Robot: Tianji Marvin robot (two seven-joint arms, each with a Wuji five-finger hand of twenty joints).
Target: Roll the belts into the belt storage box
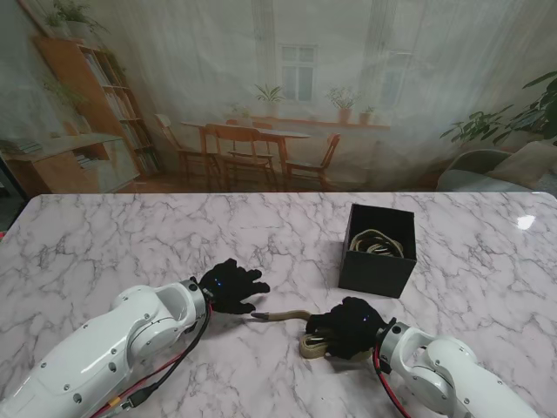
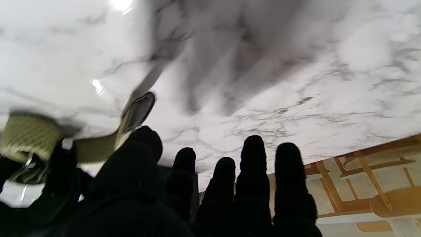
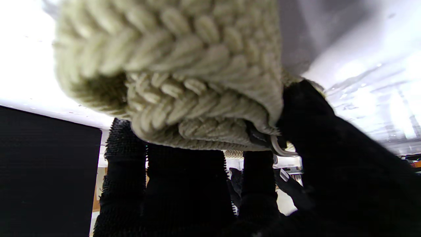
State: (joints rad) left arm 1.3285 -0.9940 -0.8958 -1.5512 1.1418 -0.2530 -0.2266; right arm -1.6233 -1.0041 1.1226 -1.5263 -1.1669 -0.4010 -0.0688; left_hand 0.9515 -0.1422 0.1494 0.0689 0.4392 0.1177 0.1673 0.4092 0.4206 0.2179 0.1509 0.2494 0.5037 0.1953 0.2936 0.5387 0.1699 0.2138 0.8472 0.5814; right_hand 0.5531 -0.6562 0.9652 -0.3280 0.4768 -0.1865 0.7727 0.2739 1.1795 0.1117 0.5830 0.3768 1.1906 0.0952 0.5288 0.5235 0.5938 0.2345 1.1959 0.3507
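Note:
A beige woven belt (image 1: pixel 300 329) lies on the marble table near me, partly rolled. My right hand (image 1: pixel 346 326), in a black glove, is shut on the rolled part (image 3: pixel 184 85), whose metal buckle ring (image 3: pixel 279 149) shows by the thumb. The belt's free tail (image 1: pixel 278 315) reaches left toward my left hand (image 1: pixel 230 286), which hovers with fingers (image 2: pixel 253 171) spread and holds nothing; the tail's tip (image 2: pixel 136 112) lies by its thumb. The black storage box (image 1: pixel 377 250) stands farther from me on the right, with another coiled belt (image 1: pixel 377 242) inside.
The marble table (image 1: pixel 122 244) stretches wide around both hands. A printed backdrop of a room hangs behind the table's far edge. The black box wall (image 3: pixel 46 171) is close beside my right hand.

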